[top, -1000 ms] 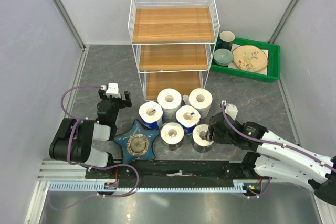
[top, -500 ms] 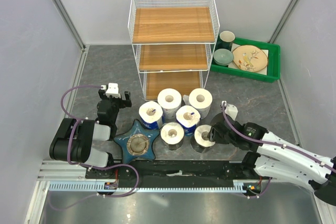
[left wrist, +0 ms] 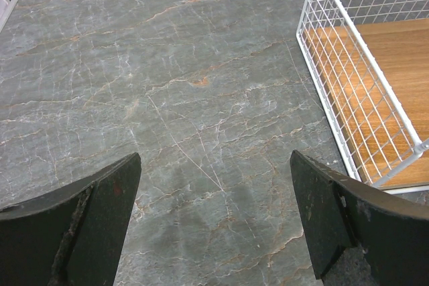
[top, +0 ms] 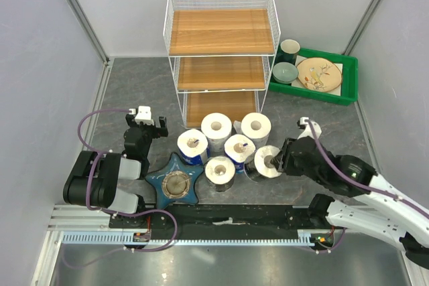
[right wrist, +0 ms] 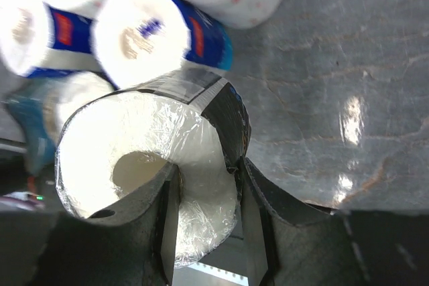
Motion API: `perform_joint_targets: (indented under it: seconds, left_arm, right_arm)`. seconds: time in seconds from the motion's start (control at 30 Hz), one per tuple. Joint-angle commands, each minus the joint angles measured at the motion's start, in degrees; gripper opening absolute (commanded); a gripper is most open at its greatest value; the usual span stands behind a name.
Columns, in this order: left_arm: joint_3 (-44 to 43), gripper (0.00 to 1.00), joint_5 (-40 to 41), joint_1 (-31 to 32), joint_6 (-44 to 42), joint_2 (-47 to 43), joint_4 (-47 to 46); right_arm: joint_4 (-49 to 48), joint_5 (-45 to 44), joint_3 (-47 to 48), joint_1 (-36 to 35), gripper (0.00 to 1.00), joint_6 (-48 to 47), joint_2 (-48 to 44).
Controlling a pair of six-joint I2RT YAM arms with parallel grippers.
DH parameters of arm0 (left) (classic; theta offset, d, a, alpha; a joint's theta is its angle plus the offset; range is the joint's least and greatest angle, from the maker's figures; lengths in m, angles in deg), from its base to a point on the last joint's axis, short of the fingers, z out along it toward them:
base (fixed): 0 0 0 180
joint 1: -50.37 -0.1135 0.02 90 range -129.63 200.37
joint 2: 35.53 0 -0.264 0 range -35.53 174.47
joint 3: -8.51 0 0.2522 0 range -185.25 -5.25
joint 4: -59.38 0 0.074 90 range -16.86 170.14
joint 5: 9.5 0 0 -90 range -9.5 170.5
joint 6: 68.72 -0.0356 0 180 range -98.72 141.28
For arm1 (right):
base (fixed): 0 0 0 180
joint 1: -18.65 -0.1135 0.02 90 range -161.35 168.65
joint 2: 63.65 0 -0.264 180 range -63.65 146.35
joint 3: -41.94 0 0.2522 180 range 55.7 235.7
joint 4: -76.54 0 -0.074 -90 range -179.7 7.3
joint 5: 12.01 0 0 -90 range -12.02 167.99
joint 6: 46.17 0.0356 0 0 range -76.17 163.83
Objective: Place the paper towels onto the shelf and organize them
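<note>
The shelf (top: 221, 51) stands at the back, its three wooden tiers bare; its lower corner shows in the left wrist view (left wrist: 375, 92). Five paper towels stand in front of it: two white (top: 216, 127) (top: 256, 127), two blue-white (top: 193, 145) (top: 239, 149), one black-white. My right gripper (top: 277, 160) is shut on the second black-white roll (top: 268, 162), held tilted above the table. In the right wrist view one finger sits in that roll's (right wrist: 147, 165) core and the other outside its wall, gripper (right wrist: 204, 185). My left gripper (top: 144, 127) (left wrist: 214, 219) is open and empty over bare table.
A blue star-shaped dish (top: 176, 182) lies left of the rolls, near my left arm. A green tray (top: 348, 78) with a cup (top: 289, 49), bowl (top: 285, 72) and plate (top: 319, 74) sits right of the shelf. Grey walls close in both sides.
My right gripper has lifted the black-white roll off the table, tipping it. The left arm has not moved.
</note>
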Motion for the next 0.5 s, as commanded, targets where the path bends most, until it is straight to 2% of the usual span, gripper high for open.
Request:
perform_joint_targets:
  seconds: [0.0, 0.23, 0.47]
  left_arm:
    - [-1.2, 1.0, 0.8, -0.3, 0.9, -0.7, -0.7]
    - [-1.2, 1.0, 0.8, -0.3, 1.0, -0.6, -0.7]
    - [-1.2, 1.0, 0.8, -0.3, 1.0, -0.7, -0.7]
  right_arm:
    - [-1.5, -3.9, 7.7, -0.4, 0.22, -1.3, -2.6]
    - [-3.4, -6.7, 15.4, -0.3, 0.22, -7.7, 2.5]
    - [-7.0, -9.5, 28.2, -0.3, 0.22, -14.1, 10.6]
